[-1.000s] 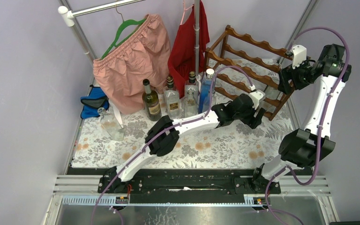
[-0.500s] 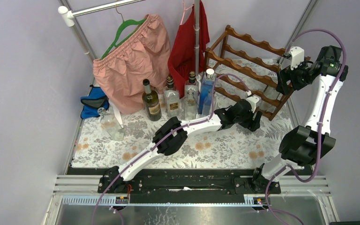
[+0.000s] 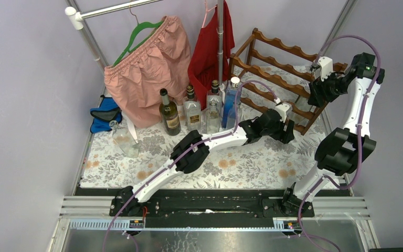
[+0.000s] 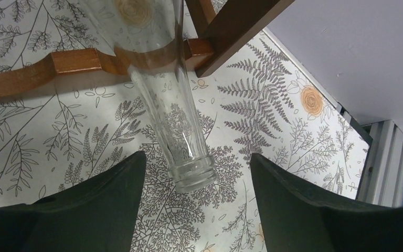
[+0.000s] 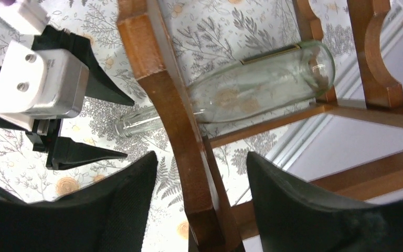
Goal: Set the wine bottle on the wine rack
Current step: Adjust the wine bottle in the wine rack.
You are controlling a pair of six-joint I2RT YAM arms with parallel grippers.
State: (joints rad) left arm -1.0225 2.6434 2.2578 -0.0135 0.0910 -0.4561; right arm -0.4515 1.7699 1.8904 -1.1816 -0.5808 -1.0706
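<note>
Left jaws stand apart, one black finger [image 4: 110, 210] on each side of the wine bottle [image 4: 160, 89] at its open mouth. Floral cloth shows in both gaps, so nothing is clamped. Right jaws are apart too, straddling a curved wooden rail of the wine rack [image 5: 162, 89] with clear space on either side of the wood.

Taking 12 o'clock as straight away from the arm bases, the rack stands at about 1 o'clock on the table [image 3: 252, 157], in the far right corner. The bottle is clear glass and lies on its side in a low tier of the rack. Its body rests across the scalloped rails and its neck pokes out toward 7 o'clock, just above the cloth.

The left arm [image 3: 189, 152] stretches diagonally across the table to meet that neck. The right arm [image 3: 346, 152] arches high and comes at the rack's right end from the 3 o'clock side.

A cluster of standing bottles waits at 12 o'clock, just left of the rack: a dark green one [image 3: 169, 113], some clear ones and a tall blue one [image 3: 231, 102]. Behind them hang pink shorts [image 3: 147, 68] at 11 o'clock, with a red garment [image 3: 210, 47] beside them.
</note>
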